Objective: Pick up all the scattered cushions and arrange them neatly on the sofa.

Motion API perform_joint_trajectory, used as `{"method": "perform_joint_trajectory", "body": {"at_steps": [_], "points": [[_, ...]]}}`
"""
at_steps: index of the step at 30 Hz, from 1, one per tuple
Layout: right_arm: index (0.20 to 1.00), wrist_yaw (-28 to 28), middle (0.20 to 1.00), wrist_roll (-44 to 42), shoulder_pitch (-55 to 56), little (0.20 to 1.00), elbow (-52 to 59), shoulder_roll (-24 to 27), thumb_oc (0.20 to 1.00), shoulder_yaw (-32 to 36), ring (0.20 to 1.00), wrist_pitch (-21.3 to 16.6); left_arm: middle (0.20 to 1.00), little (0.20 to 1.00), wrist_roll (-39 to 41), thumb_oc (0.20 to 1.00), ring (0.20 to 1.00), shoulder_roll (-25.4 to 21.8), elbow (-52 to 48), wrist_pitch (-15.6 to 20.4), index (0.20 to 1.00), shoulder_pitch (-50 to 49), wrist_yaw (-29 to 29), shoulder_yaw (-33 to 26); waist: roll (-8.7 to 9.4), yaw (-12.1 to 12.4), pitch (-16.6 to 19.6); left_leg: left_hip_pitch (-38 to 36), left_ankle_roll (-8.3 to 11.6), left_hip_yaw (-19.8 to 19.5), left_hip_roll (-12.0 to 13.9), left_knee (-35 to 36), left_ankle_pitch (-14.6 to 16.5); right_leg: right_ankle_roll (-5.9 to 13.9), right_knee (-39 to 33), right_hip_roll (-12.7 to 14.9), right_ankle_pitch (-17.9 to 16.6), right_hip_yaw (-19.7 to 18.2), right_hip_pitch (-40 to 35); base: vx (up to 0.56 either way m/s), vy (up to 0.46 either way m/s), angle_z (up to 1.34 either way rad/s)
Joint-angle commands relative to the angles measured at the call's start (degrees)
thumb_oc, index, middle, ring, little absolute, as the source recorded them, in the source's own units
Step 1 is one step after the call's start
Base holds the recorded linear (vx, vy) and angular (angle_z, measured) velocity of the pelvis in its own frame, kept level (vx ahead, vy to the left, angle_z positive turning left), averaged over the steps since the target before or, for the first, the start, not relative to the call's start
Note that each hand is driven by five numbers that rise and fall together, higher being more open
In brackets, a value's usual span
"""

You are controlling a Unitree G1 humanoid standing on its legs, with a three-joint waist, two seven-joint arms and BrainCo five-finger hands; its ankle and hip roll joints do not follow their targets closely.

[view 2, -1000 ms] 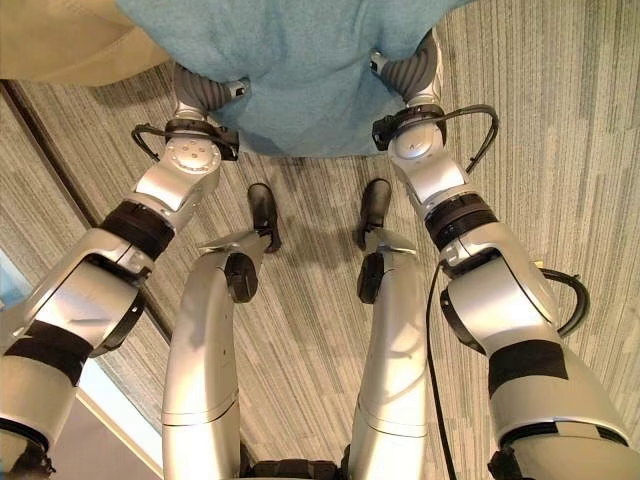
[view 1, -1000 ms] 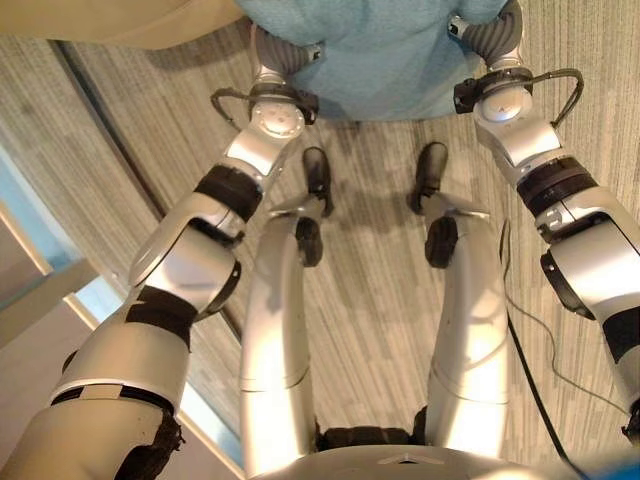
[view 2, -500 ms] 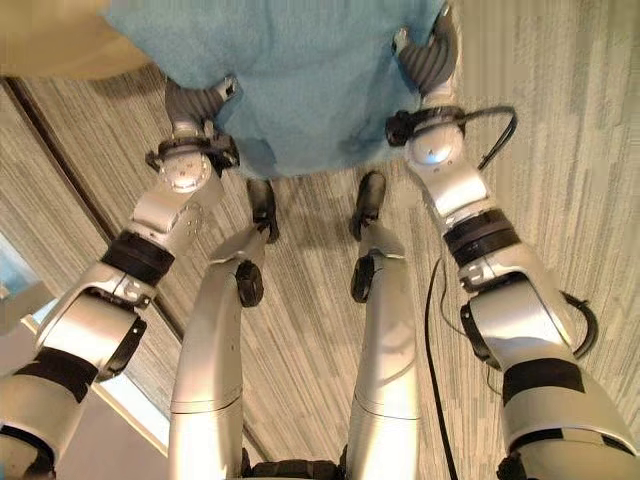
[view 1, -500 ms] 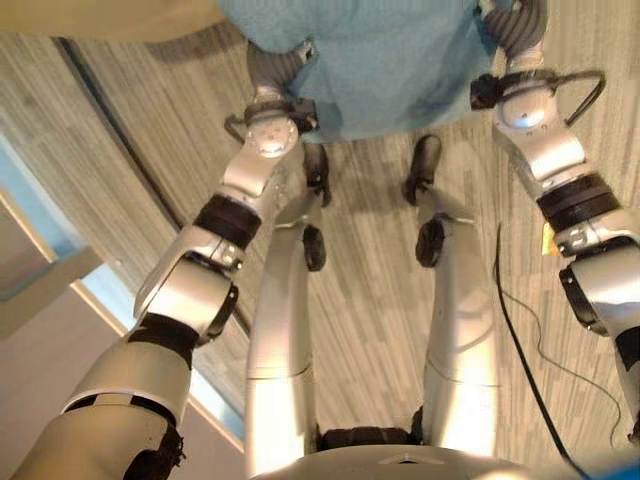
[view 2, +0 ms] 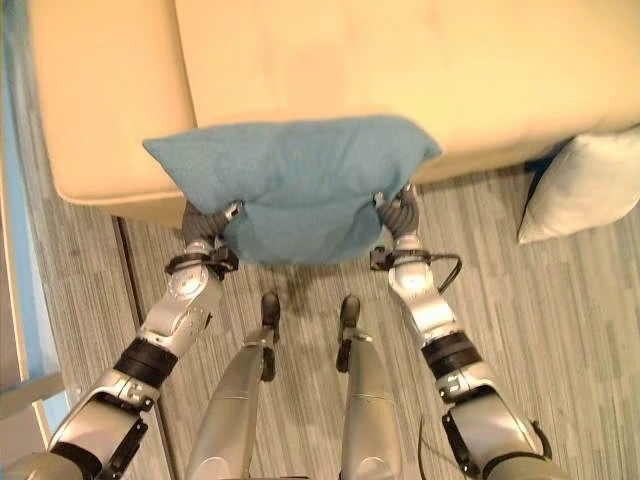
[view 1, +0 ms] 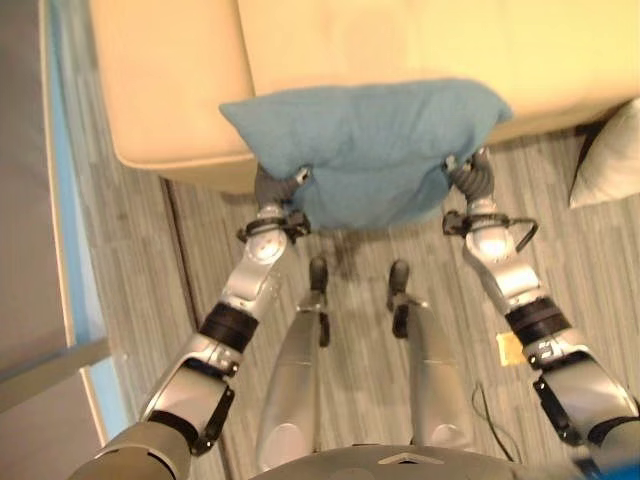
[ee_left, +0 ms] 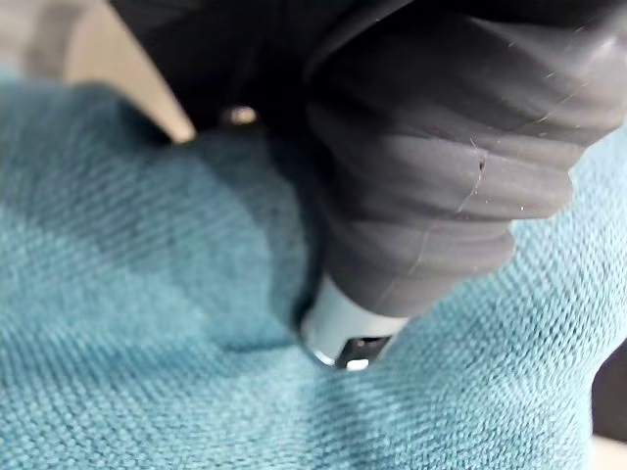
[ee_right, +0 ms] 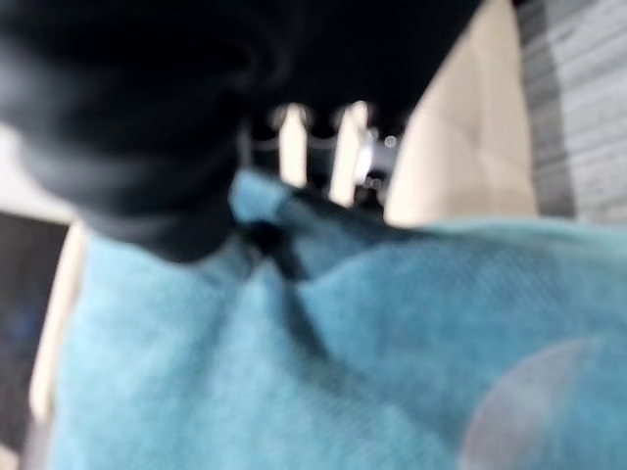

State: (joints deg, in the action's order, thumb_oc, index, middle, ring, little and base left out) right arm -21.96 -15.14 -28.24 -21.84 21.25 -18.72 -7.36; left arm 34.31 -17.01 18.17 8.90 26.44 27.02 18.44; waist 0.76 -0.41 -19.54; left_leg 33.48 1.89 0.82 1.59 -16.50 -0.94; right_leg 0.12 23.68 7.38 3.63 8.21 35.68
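Note:
A teal cushion [view 1: 370,150] hangs in the air in front of me, its upper edge over the front of the cream sofa [view 2: 400,70]. My left hand [view 1: 272,186] grips its left side and my right hand [view 1: 472,176] its right side. In the left wrist view the thumb [ee_left: 351,335] digs into the teal cloth [ee_left: 147,343]. In the right wrist view silver fingers [ee_right: 294,147] reach over the cushion's puckered edge [ee_right: 343,362]. A pale grey cushion [view 2: 585,185] lies on the floor at the right, against the sofa's front.
The sofa's broad armrest [view 1: 165,80] stands at the left. A pale blue strip [view 1: 62,200] runs along the floor on the far left. A small yellow scrap [view 1: 510,347] lies on the striped grey carpet [view 2: 300,290] by my right arm.
The view has swung up, bringing the sofa and the pale grey cushion into sight. Both arms have risen and carried the teal cushion up to the sofa's front.

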Motion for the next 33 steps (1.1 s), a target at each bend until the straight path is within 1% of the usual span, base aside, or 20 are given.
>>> {"method": "perform_joint_trajectory", "body": {"at_steps": [1, 2, 3, 4, 5, 8, 9, 11, 13, 15, 17, 19, 22, 24, 26, 27, 28, 30, 32, 33], "points": [[0.2, 4.5, 0.2, 2.9, 0.5, 0.2, 6.1, -3.5, 0.2, -3.3, 0.2, -4.5, 0.2, 0.2, -1.8, 0.2, 0.2, 4.1, -5.2, 5.2, 0.2, 2.2, -6.2, 3.6, -0.9, -0.3, 4.6, -4.7, 0.68, -3.7, -2.2, 3.4, -1.4, 4.67, -6.4, -0.4, 0.4, -0.5, -8.7, 0.21, 0.153, 0.0], [0.2, 5.2, 0.2, 3.0, 3.1, 0.2, 6.7, -4.1, 0.2, -2.7, 0.2, -4.5, 0.2, 0.2, -2.5, 0.2, 0.2, 4.0, -5.2, 4.7, 0.2, -0.3, -6.8, 3.5, -0.6, -0.1, 5.5, -9.6, 0.32, -3.3, -2.4, 4.4, -0.5, 5.32, -8.7, -0.3, -0.2, -0.2, -14.3, 0.14, 0.108, -0.01], [0.2, 5.2, 0.2, 3.0, 3.1, 0.2, 6.8, -4.1, 0.2, -2.7, 0.2, -4.4, 0.2, 0.2, -2.5, 0.2, 0.2, 4.0, -5.2, 4.7, 0.2, -0.3, -6.8, 3.5, -0.62, -0.1, 5.6, -9.6, 0.32, -3.3, -2.4, 4.6, -0.7, 5.32, -8.9, -0.3, -0.4, -0.2, -14.3, 0.3, 0.211, -0.02], [0.2, 5.9, 0.2, 3.0, 5.6, 0.2, 7.5, -4.5, 0.2, -1.6, 0.2, -4.3, 0.2, 0.2, -3.5, 0.2, 0.2, 3.6, -5.2, 4.3, 0.2, -2.9, -7.5, 3.5, -0.5, 0.1, 6.7, -14.2, -0.04, -3.1, -2.6, 5.9, 0.2, 6.21, -10.2, 0.1, -0.8, -0.1, -18.6, 0.15, 0.105, -0.04], [0.2, 5.9, 0.2, 3.0, 5.6, 0.2, 7.5, -4.5, 0.2, -1.6, 0.2, -4.3, 0.2, 0.2, -3.5, 0.2, 0.2, 3.6, -5.2, 4.3, 0.2, -2.8, -7.5, 3.5, -0.52, 0.1, 6.8, -14.1, -0.05, -3.1, -2.6, 6.0, 0.0, 6.21, -10.4, 0.1, -1.0, 0.0, -18.6, 0.22, 0.179, -0.03], [0.2, 7.0, 0.2, 3.4, 9.4, 0.2, 8.4, -5.3, 0.2, -0.6, 0.2, -4.2, 0.2, 0.2, -4.7, 0.2, 0.2, 2.6, -5.8, 3.1, 0.2, -7.6, -8.8, 3.0, -0.82, -0.4, 8.2, -21.6, -1.4, -2.6, -3.3, 9.5, 0.8, 8.68, -6.2, 0.6, -4.5, -1.3, -21.1, 0.18, 0.21, -0.03], [0.2, 7.0, 0.2, 3.4, 9.5, 0.2, 8.4, -5.3, 0.2, -0.6, 0.2, -4.2, 0.2, 0.2, -4.7, 0.2, 0.2, 2.6, -5.8, 3.1, 0.2, -7.6, -8.8, 3.0, -0.79, -0.3, 8.1, -21.7, -1.41, -2.6, -3.3, 9.6, 0.8, 8.7, -6.2, 0.6, -4.5, -1.4, -21.2, 0.11, 0.171, -0.15], [0.2, 7.3, 0.2, 3.6, 10.6, 0.2, 9.0, -5.6, 0.2, 0.4, 0.2, -4.1, 0.2, 0.2, -4.8, 0.2, 0.2, 2.1, -5.2, 2.3, 0.2, -8.9, -9.0, 2.6, -1.18, -0.7, 8.5, -25.6, -2.35, -2.1, -3.2, 10.9, 1.5, 8.79, 0.2, -1.3, -4.5, -3.2, -21.0, 0.11, 0.159, -0.21], [0.2, 7.2, 0.2, 3.6, 11.1, 0.2, 9.1, -5.6, 0.2, 0.8, 0.2, -4.1, 0.2, 0.2, -4.9, 0.2, 0.2, 2.2, -5.1, 2.4, 0.2, -9.3, -9.0, 2.4, -1.13, -0.6, 8.8, -26.7, -2.39, -1.9, -3.3, 11.1, 2.0, 8.55, 0.3, -1.5, -4.1, -2.9, -21.2, 0.16, 0.062, -0.16], [0.2, 6.8, 0.2, 3.4, 10.6, 0.2, 7.8, -5.5, 0.2, 0.9, 0.2, -4.0, 0.2, 0.2, -4.3, 0.2, 0.2, 2.8, -4.5, 2.7, 0.2, -8.8, -8.1, 2.0, -0.03, -1.0, 11.1, -31.0, -1.75, -2.1, -4.1, 13.2, 2.9, 7.37, -12.6, -4.2, -3.8, -2.3, -21.7, 0.32, 0.006, -0.27], [0.2, 6.5, 0.2, 3.4, 10.5, 0.2, 7.2, -5.4, 0.2, 1.0, 0.2, -4.1, 0.2, 0.2, -4.1, 0.2, 0.2, 3.2, -4.3, 2.7, 0.2, -8.4, -7.9, 2.0, 0.15, -1.2, 11.4, -32.8, -1.42, -2.3, -4.2, 14.0, 3.1, 7.49, -17.7, -4.7, -5.6, -1.2, -22.1, 0.2, -0.037, -0.14], [0.2, 6.2, 0.2, 3.6, 10.2, 0.2, 7.3, -4.8, 0.2, 1.1, 0.2, -3.7, 0.2, 0.2, -4.1, 0.2, 0.2, 3.7, -3.9, 2.5, 0.2, -7.0, -7.4, 2.0, 0.79, -2.3, 12.2, -36.1, -0.56, -3.2, -4.3, 14.4, 3.6, 8.15, -21.8, -5.4, -8.1, -0.1, -21.2, 0.36, -0.082, 0.2], [0.2, 6.2, 0.2, 4.2, 12.2, 0.2, 7.8, -3.4, 0.2, 2.3, 0.2, -3.4, 0.2, 0.2, -4.4, 0.2, 0.2, 4.6, -4.1, 2.6, 0.2, -6.4, -8.4, 3.1, 1.19, -3.3, 14.0, -38.6, 0.03, -4.2, -4.0, 14.0, 4.1, 6.92, -22.0, -6.5, -8.0, -2.8, -24.8, 0.3, -0.101, 0.55], [0.2, 6.0, 0.2, 4.4, 13.9, 0.2, 8.3, -2.5, 0.2, 3.8, 0.2, -3.3, 0.2, 0.2, -3.5, 0.2, 0.2, 5.4, -4.4, 2.5, 0.2, -7.0, -9.1, 3.5, 0.93, -4.1, 15.7, -39.2, 1.58, -4.3, -2.8, 13.0, 3.5, 5.79, -21.9, -7.4, -7.1, -2.4, -26.4, 0.37, -0.172, 0.47], [0.2, 6.0, 0.2, 4.0, 14.8, 0.2, 8.6, -2.2, 0.2, 4.5, 0.2, -3.4, 0.2, 0.2, -3.3, 0.2, 0.2, 6.2, -3.6, 2.1, 0.2, -6.8, -9.9, 4.3, 0.96, -4.9, 15.9, -37.3, 4.37, -3.3, -1.6, 6.9, 1.3, 4.77, -22.8, -7.4, -6.3, -1.1, -29.1, 0.19, -0.126, 0.33], [0.2, 6.0, 0.2, 4.0, 14.7, 0.2, 8.6, -2.2, 0.2, 4.5, 0.2, -3.4, 0.2, 0.2, -3.3, 0.2, 0.2, 6.2, -3.6, 2.1, 0.2, -6.8, -9.9, 4.3, 0.93, -5.0, 15.9, -37.2, 4.39, -3.3, -1.6, 6.7, 1.5, 4.76, -22.8, -7.4, -6.3, -1.0, -29.2, 0.12, -0.191, 0.33], [0.2, 5.3, 0.2, 3.6, 14.3, 0.2, 8.7, -1.7, 0.2, 5.0, 0.2, -3.7, 0.2, 0.2, -2.4, 0.2, 0.2, 6.8, -3.0, 2.2, 0.2, -5.5, -10.1, 5.4, 2.32, -5.1, 15.2, -32.9, 5.25, -1.3, -0.1, -2.2, -0.5, 3.82, -23.0, -6.8, -5.4, 0.1, -31.2, 0.13, -0.2, 0.4], [0.2, 4.8, 0.2, 3.5, 14.6, 0.2, 8.9, -1.5, 0.2, 5.2, 0.2, -3.5, 0.2, 0.2, -1.9, 0.2, 0.2, 7.2, -2.7, 1.9, 0.2, -5.7, -9.9, 5.8, 2.98, -4.7, 14.6, -30.4, 3.74, 0.0, -0.1, -3.4, 0.4, 3.2, -23.4, -6.8, -4.6, 0.1, -32.7, 0.15, -0.173, 0.4], [0.2, 4.8, 0.2, 3.4, 14.4, 0.2, 9.0, -1.5, 0.2, 5.4, 0.2, -3.5, 0.2, 0.2, -2.1, 0.2, 0.2, 7.5, -2.1, 1.4, 0.2, -5.8, -10.1, 6.1, 3.73, -4.4, 14.6, -27.6, 1.73, 1.3, -1.8, 1.1, 3.5, 3.49, -24.5, -6.5, -4.3, -0.7, -33.7, 0.14, -0.08, 0.17], [0.2, 4.7, 0.2, 3.3, 14.4, 0.2, 8.8, -1.5, 0.2, 5.7, 0.2, -3.5, 0.2, 0.2, -2.3, 0.2, 0.2, 7.6, -2.0, 1.2, 0.2, -5.7, -10.2, 6.2, 3.76, -4.4, 14.7, -27.2, 1.2, 2.1, -1.9, 4.3, 3.5, 3.76, -25.0, -6.8, -4.3, -0.8, -34.2, 0.18, -0.042, 0.14]]}}
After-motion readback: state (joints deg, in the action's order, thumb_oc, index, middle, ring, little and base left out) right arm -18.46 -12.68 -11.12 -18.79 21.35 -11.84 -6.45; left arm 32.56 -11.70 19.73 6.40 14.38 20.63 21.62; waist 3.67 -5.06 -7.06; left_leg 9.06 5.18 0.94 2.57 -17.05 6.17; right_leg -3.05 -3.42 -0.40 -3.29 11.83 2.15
